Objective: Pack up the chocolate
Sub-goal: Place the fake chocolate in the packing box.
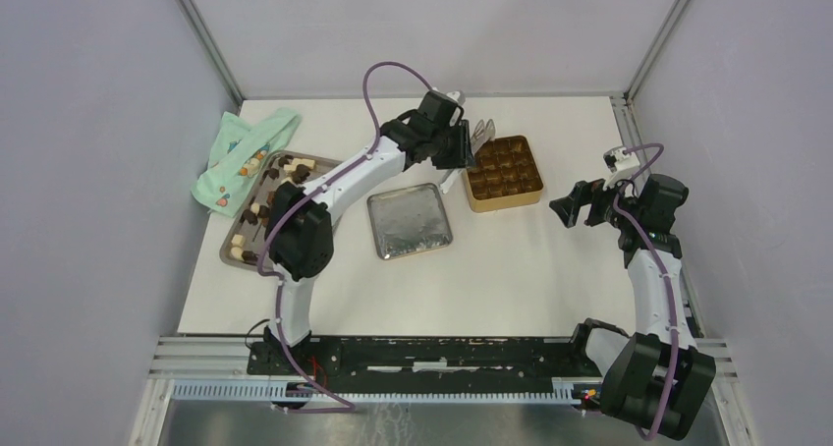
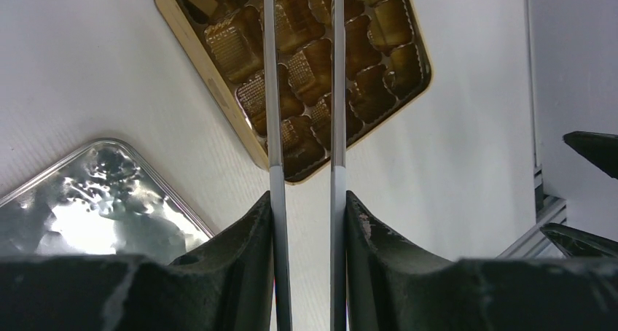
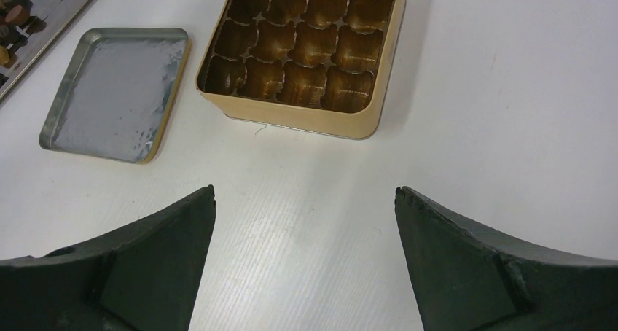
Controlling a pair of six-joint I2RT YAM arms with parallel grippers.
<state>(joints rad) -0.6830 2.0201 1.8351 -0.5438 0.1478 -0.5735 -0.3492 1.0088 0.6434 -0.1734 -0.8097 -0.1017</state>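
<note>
Several chocolate (image 1: 263, 208) chunks, dark, brown and cream, lie on a metal tray (image 1: 316, 159) at the left; a few chocolate (image 3: 14, 14) pieces show in the right wrist view's top left corner. The gold tin (image 1: 504, 174) with its grid of compartments stands right of centre. One brown chunk (image 2: 202, 1) seems to sit in a corner compartment. My left gripper (image 2: 306, 196) is shut on long metal tweezers (image 2: 273, 90), whose arms reach over the gold tin (image 2: 218, 90); their tips are cut off by the frame. My right gripper (image 3: 306, 192) hangs open over bare table, near the tin (image 3: 291, 119).
The tin's silver lid (image 1: 410, 220) lies upside down between tray and tin, also seen as the lid (image 2: 95, 192) and the lid (image 3: 113, 94) from the wrists. A green patterned cloth (image 1: 246, 156) lies at the far left beside the tray. Frame posts and walls border the table.
</note>
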